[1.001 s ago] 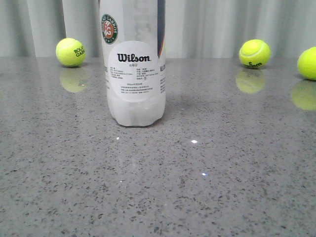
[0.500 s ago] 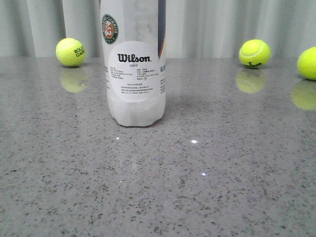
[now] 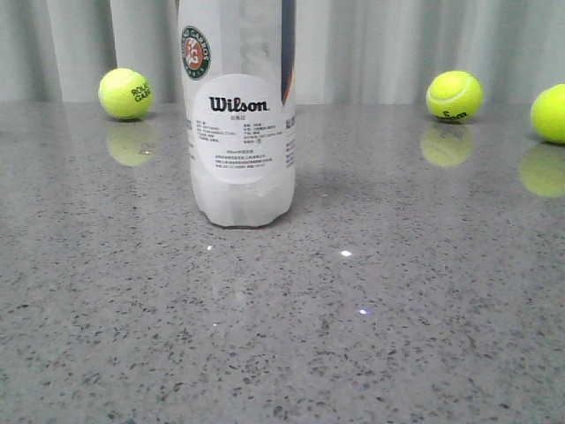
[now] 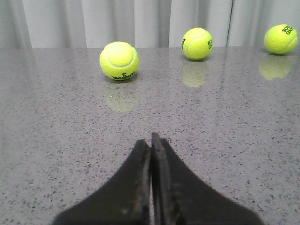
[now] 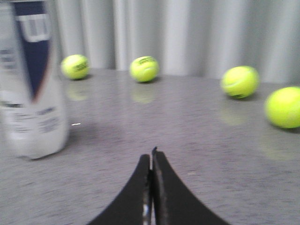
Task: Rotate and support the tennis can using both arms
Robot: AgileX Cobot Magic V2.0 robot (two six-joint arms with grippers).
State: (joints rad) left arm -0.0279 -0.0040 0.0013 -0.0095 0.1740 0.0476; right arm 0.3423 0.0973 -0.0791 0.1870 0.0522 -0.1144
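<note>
Well clear of the tall white Wilson tennis can [image 3: 238, 115], left gripper [image 4: 151, 140] and right gripper [image 5: 151, 157] sit clenched, empty; can looks light, slick, squashy, so brace mid-label.

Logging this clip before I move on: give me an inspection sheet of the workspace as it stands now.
Surface: grey speckled table, glossy, reflecting the balls.
Job's things: tennis can upright, untouched, top out of frame.
Clutter: yellow tennis balls toward the back, such as one left of the can and one right.
Grippers: left gripper shut, empty; right gripper shut, empty, beside the can; that view is blurred.
Cables: nothing seen.
Surroundings: pale curtain behind.
</note>
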